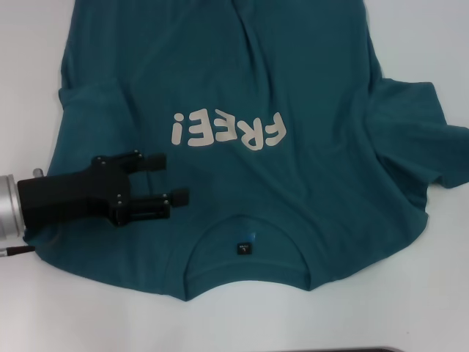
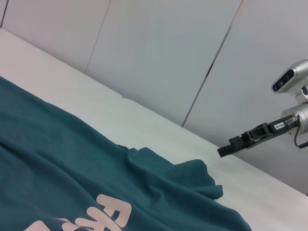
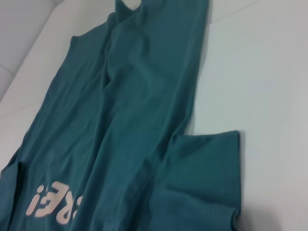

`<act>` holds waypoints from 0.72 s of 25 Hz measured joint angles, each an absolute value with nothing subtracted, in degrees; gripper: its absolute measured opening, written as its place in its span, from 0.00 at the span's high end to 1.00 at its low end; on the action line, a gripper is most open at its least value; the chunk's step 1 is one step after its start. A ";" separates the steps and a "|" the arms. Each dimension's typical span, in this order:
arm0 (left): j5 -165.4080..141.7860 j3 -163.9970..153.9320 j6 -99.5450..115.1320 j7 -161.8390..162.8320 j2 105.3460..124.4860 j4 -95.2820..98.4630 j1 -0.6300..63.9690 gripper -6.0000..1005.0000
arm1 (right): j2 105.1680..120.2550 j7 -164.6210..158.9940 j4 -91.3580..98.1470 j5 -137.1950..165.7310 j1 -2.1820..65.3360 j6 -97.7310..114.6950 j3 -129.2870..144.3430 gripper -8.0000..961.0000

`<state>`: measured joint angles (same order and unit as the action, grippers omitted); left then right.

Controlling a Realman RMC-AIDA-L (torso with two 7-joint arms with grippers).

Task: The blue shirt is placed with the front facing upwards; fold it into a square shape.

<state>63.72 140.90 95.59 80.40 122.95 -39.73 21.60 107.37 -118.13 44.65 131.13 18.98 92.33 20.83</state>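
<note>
Left end effector [image 1: 170, 178] open over "FREE!" shirt [image 1: 293, 88].

The head view looks steeply down on the blue shirt [image 1: 242, 95] from close above the desk [image 1: 410, 293]. Both wrist views skim low across it from opposite sides, sharing its white lettering [image 2: 113, 216].

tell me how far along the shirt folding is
Barely begun. Done: the blue shirt lies front up on the table, "FREE!" lettering showing, left sleeve folded in. In hand: the left pincer sits open over the shoulder area beside the collar, gripping nothing. The right pincer hangs off to the side. Left: the other folds into a square.
</note>
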 joint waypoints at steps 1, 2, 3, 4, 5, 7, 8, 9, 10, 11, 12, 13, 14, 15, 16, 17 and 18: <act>63.72 140.92 95.59 80.49 122.95 -39.73 21.65 0.13 | 107.37 -118.69 44.65 131.15 19.17 91.80 20.95 0.14; 63.71 140.96 95.61 80.55 122.95 -39.73 21.68 0.13 | 107.36 -119.09 44.65 131.15 19.37 91.33 21.04 0.14; 63.71 140.98 95.63 80.60 122.96 -39.77 21.72 0.13 | 107.37 -119.34 44.65 131.15 19.54 91.00 21.09 0.14; 63.71 140.98 95.63 80.60 122.96 -39.84 21.75 0.13 | 107.39 -119.45 44.65 131.16 19.77 90.77 21.10 0.14; 63.71 140.98 95.56 80.60 122.95 -39.83 21.75 0.13 | 107.49 -119.50 44.63 131.15 19.99 90.49 21.10 0.14; 63.71 141.01 95.12 80.60 122.87 -39.64 21.75 0.13 | 107.91 -119.53 44.38 131.19 20.47 89.80 21.24 0.15; 63.71 141.03 94.90 80.60 122.84 -39.58 21.75 0.13 | 108.20 -119.53 44.23 131.40 20.77 89.17 21.33 0.15; 63.71 141.04 94.64 80.60 122.80 -39.55 21.75 0.13 | 108.47 -119.53 44.13 131.77 21.10 88.65 21.41 0.15; 63.71 141.05 94.60 80.60 122.79 -39.55 21.75 0.13 | 108.90 -119.54 43.99 132.50 21.60 87.77 21.47 0.15; 63.71 141.05 94.59 80.60 122.79 -39.55 21.74 0.13 | 109.35 -119.58 43.85 133.34 22.05 87.16 21.52 0.15; 63.71 141.06 94.59 80.63 122.76 -39.55 21.73 0.13 | 109.62 -119.63 43.76 134.04 22.41 86.71 21.52 0.15; 63.71 141.05 94.59 80.68 122.73 -39.55 21.73 0.13 | 109.94 -119.69 43.64 134.85 22.86 86.17 21.53 0.15; 63.71 141.01 94.59 80.74 122.71 -39.55 21.72 0.13 | 110.21 -119.73 43.49 135.64 23.24 85.83 21.53 0.16; 63.71 140.95 94.56 80.80 122.70 -39.55 21.72 0.13 | 110.50 -119.76 43.37 136.06 23.50 85.47 21.53 0.16; 63.71 140.88 94.49 80.85 122.70 -39.55 21.71 0.13 | 110.77 -119.77 43.29 136.30 23.71 85.09 21.53 0.16; 63.71 140.77 94.37 80.89 122.69 -39.55 21.71 0.13 | 110.96 -119.77 43.28 136.36 23.88 84.72 21.53 0.16; 63.71 140.72 94.27 80.90 122.69 -39.55 21.72 0.13 | 111.16 -119.77 43.23 136.40 24.06 84.49 21.53 0.16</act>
<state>63.71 140.72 94.27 80.90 122.69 -39.55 21.72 111.16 -119.77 43.23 136.40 24.06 84.49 21.53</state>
